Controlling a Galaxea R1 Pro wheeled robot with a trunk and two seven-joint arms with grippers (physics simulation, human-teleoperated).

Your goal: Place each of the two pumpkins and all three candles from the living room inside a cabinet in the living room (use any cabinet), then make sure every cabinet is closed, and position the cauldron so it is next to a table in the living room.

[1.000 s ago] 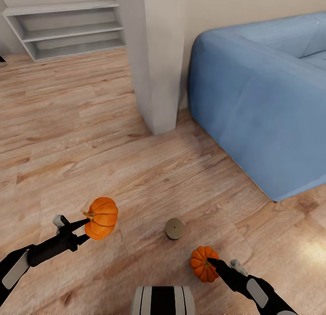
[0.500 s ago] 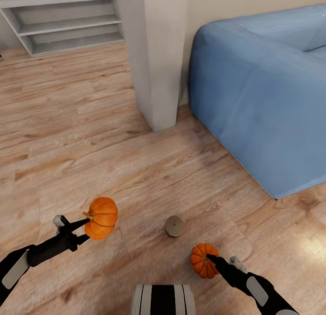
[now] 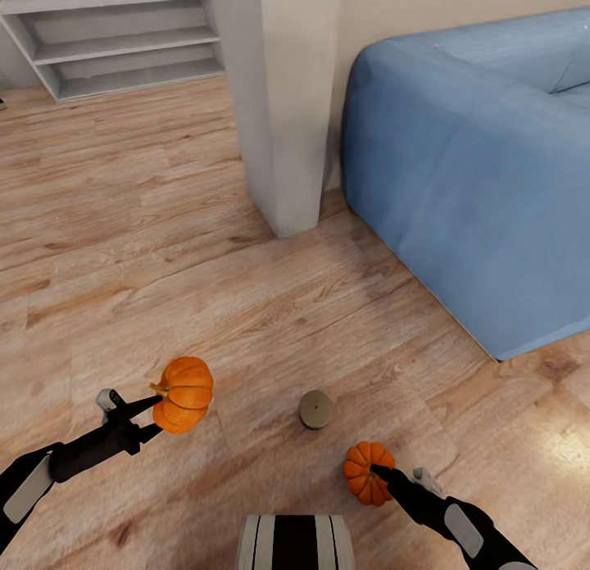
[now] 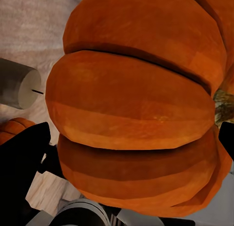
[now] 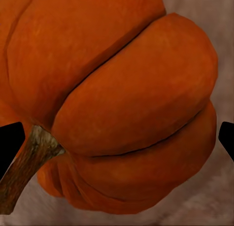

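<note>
We find both pumpkins in hand. At lower left of the head view, the left gripper point(image 3: 156, 414) has its jaws closed on the left pumpkin point(image 3: 185, 394); at lower right, the right gripper point(image 3: 378, 474) has its jaws closed on the right pumpkin point(image 3: 368, 472). One candle point(image 3: 315, 409) lies on the floor point(image 3: 164, 251) between them. We judge nothing stowed yet: the candles, the cabinet closing and the cauldron remain outstanding.
</note>
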